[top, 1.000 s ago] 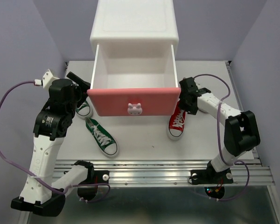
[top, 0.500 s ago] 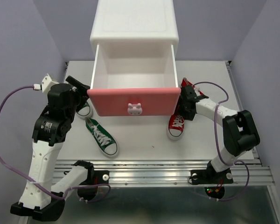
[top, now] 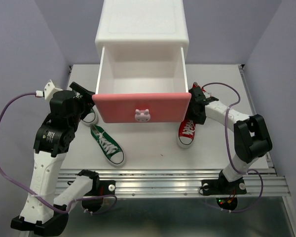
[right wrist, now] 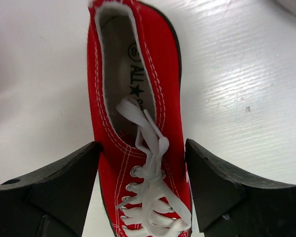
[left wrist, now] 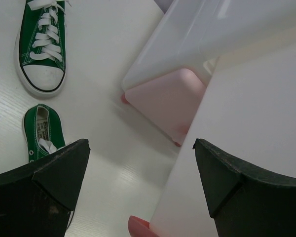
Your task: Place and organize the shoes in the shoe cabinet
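Cabinet first: the white shoe cabinet [top: 142, 29] stands at the far side of the table. Its upper drawer [top: 142, 107] is pulled well out toward the arms, with the dark pink front facing them. Only the drawer's own white floor and walls show inside it. From the left wrist, the paler lower drawer [left wrist: 165, 106] sits shut underneath.

The table [top: 153, 153] is white, with a metal rail [top: 163, 181] along its near edge. Lilac walls [top: 19, 39] stand behind it and at both sides. The open drawer overhangs the middle of the table, leaving a strip at each side where the arms sit.

At the drawer's left front corner the left gripper [left wrist: 141, 143] hangs released, fingers wide apart, holding nothing. At the right front corner the right gripper [right wrist: 142, 142] straddles the heel half of a red shoe [top: 186, 132]. Its fingers lie close against both sides, but I cannot tell whether they pinch it.

All four shoes lie on the table. The straddled red shoe points its toe at the near edge. The second red shoe [top: 196, 90] peeks out behind the right arm, beside the drawer's right wall. One green shoe [top: 107, 144] lies slantwise in front of the drawer, left of centre. The other green shoe [top: 90, 117] lies just below the left gripper. A bunny knob [top: 142, 115] marks the drawer front's middle.
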Controlling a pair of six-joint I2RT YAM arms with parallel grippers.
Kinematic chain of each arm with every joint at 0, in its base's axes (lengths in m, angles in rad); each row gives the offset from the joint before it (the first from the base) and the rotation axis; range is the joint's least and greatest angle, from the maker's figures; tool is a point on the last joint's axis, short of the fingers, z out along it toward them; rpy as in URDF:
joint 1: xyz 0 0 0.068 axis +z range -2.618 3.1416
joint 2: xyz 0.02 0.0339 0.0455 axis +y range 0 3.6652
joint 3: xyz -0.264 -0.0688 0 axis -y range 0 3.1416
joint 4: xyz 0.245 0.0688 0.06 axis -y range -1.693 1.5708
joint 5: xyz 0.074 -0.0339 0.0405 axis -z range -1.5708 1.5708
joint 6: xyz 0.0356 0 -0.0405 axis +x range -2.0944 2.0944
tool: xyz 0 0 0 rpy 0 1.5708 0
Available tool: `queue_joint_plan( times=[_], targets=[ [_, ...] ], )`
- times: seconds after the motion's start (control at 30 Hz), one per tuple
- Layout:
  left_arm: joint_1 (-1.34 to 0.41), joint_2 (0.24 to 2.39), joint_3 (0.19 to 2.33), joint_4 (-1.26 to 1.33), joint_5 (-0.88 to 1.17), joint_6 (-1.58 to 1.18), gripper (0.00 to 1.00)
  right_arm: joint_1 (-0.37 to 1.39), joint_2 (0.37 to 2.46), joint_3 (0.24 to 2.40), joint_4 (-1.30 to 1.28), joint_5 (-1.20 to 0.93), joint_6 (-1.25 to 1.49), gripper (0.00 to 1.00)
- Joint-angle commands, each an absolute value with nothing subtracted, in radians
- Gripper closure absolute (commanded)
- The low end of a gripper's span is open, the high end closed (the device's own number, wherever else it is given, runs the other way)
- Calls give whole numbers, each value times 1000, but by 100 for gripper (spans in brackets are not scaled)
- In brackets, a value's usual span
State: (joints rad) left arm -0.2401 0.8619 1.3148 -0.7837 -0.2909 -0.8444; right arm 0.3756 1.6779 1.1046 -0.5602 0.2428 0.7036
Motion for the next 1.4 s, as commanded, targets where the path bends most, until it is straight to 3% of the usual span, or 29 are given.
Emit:
queue_joint_plan(
  times=[0.0,0.07,0.2,0.37,0.43,0.47,0.5,0.6,0.97,1.17,1.37],
  targets=[
    [-239,839,1299,-776,-290,-847,1,379,1684,1169,-574,311,681,25],
    [-239,838,1296,-778,-290,-847,1,379,1693,1181,-572,311,686,26],
    [-239,833,1295,-779,-291,-848,1,379,1713,1190,-571,305,696,44],
    [-239,830,1296,-779,-293,-845,1,379,1726,1181,-586,299,693,45],
    [-239,828,1296,-782,-295,-841,1,379,1732,1174,-587,296,696,51],
    [-239,830,1298,-784,-296,-841,1,379,1730,1172,-584,293,693,56],
    [-239,828,1298,-782,-296,-841,1,379,1723,1172,-580,282,693,72],
    [-239,831,1299,-785,-296,-839,1,379,1691,1181,-571,279,695,99],
    [-239,857,1384,-853,-301,-847,1,379,1385,1319,-584,396,729,100],
    [-239,867,1428,-913,-295,-873,1,379,1367,1596,-621,567,677,99],
    [-238,879,1456,-933,-316,-877,1,379,1500,2012,-615,692,554,99]
  ],
)
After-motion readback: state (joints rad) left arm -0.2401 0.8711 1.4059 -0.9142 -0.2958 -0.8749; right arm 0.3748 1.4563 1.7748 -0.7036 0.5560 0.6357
